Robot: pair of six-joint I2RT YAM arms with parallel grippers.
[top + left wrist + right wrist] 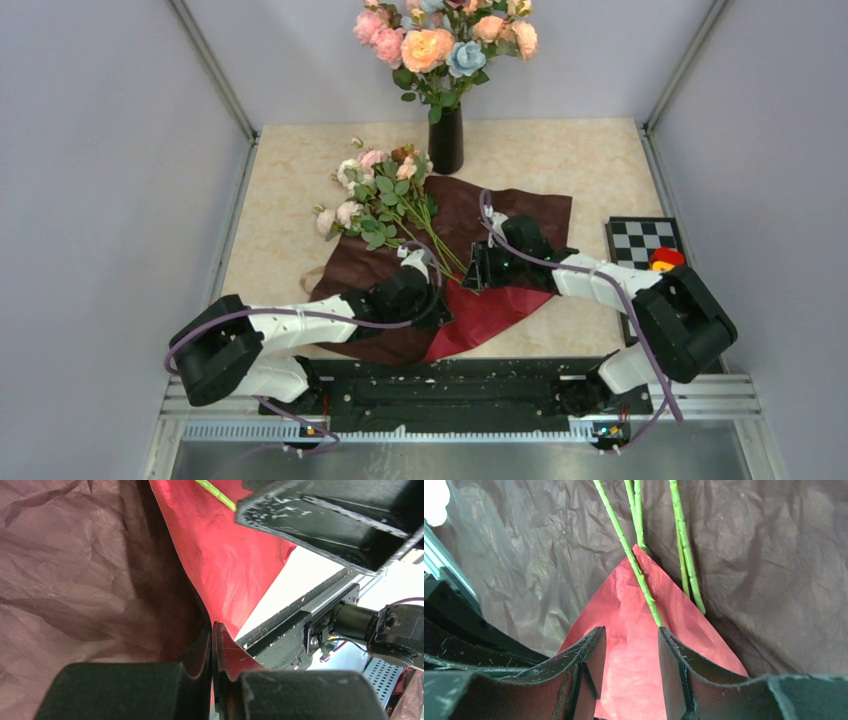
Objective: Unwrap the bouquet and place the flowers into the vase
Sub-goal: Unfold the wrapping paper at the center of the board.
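Observation:
The bouquet's wrapping lies opened out flat, a dark maroon crinkled paper (520, 215) with a bright red inner flap (490, 310). The flowers (380, 190), small cream and pink roses on thin green stems (639, 575), lie across it with their heads to the far left. Behind them stands the black vase (446, 140). My left gripper (428, 285) (214, 630) is shut on a fold where the maroon and red paper (220, 565) meet. Just right of it, my right gripper (478, 272) (631, 635) hovers open over the red flap (614, 605), and one stem end touches its right fingertip (663, 632).
Large peach, pink and blue blooms (440, 40) fill the vase. A checkerboard plate (640, 240) with a red and yellow object (666, 258) lies at the right. A tan ribbon (312, 280) pokes out left of the paper. The black mounting rail (450, 385) runs along the near edge.

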